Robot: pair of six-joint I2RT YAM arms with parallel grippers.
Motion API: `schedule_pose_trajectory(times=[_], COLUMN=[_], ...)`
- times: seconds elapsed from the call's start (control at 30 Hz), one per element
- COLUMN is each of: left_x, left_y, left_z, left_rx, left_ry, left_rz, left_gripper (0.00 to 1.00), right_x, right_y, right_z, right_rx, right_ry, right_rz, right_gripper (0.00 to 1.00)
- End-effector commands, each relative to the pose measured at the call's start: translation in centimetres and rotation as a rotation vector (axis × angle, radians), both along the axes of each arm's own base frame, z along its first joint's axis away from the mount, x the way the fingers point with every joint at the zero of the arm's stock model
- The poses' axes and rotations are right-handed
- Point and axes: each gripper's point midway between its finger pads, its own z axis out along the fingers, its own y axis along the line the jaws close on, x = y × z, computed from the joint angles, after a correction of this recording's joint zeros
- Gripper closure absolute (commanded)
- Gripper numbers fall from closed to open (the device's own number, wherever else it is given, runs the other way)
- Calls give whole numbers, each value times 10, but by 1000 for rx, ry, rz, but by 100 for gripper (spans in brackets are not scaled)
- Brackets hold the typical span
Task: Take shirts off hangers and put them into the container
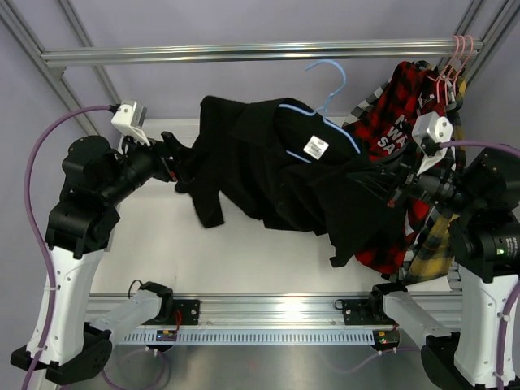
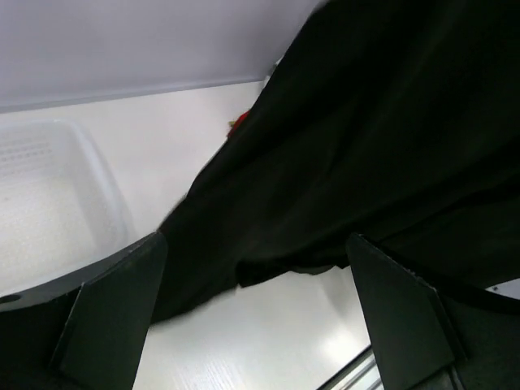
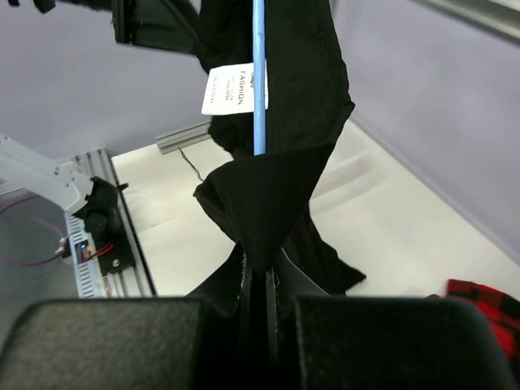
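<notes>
— White table under a metal rail. Where's the black shirt?
— Middle of the overhead view, draped on a blue hanger.
— Jaws?
— Right gripper is pinched tight on a fold of that shirt. Left gripper gapes wide, holding nothing, with cloth just ahead.
— Basket?
— Left edge of the left wrist view, on the table. Red plaid shirt hangs upper right.
</notes>
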Motion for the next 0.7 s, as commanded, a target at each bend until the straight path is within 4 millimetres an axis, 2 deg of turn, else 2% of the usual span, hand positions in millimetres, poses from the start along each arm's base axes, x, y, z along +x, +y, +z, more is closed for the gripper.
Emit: schedule_pose_trajectory(times=[0.0, 0.1, 0.17, 0.2, 0.23, 0.27, 0.3, 0.33, 0.37, 0.47, 0.5, 0.57, 0.6, 0.67], left_x=[-11, -14, -11, -16, -10, -7, -11, -7, -7, 6, 5, 14, 16, 24], left_y=[-21, -38, -48, -59, -60, -67, -79, -83, -95, -112, -120, -125, -133, -135], left_z=[33, 34, 32, 30, 28, 24, 24, 23, 17, 11, 10, 13, 10, 10], left_rx=[-87, -96, -96, -93, -86, -77, -79, -79, -81, -96, -99, -108, -100, -93], left_ry=[-75, -66, -61, -57, -57, -44, -48, -46, -25, -9, -7, -24, -19, -31], left_rz=[-109, -161, -173, -204, -170, -172, -203, -181, -201, -164, -173, -132, -131, -91], left_gripper=[1, 1, 1, 1, 1, 1, 1, 1, 1, 1, 1, 2, 3, 9], right_x=[15, 32, 39, 39, 43, 44, 46, 45, 45, 43, 43, 42, 42, 43], right_y=[9, 14, 16, 21, 24, 28, 31, 38, 41, 56, 60, 69, 72, 77], right_z=[-29, -75, -94, -102, -116, -123, -127, -138, -142, -149, -149, -153, -153, -156], right_rx=[-17, -57, -86, -97, -111, -116, -118, -123, -126, -131, -131, -141, -141, -143], right_ry=[52, 158, 189, 210, 242, 261, 266, 302, 313, 326, 320, 332, 333, 342], right_rz=[54, 52, 45, 65, 77, 88, 99, 121, 133, 168, 179, 200, 205, 218], right_gripper=[100, 100, 100, 100, 100, 100, 100, 100, 100, 100, 100, 100, 100, 100])
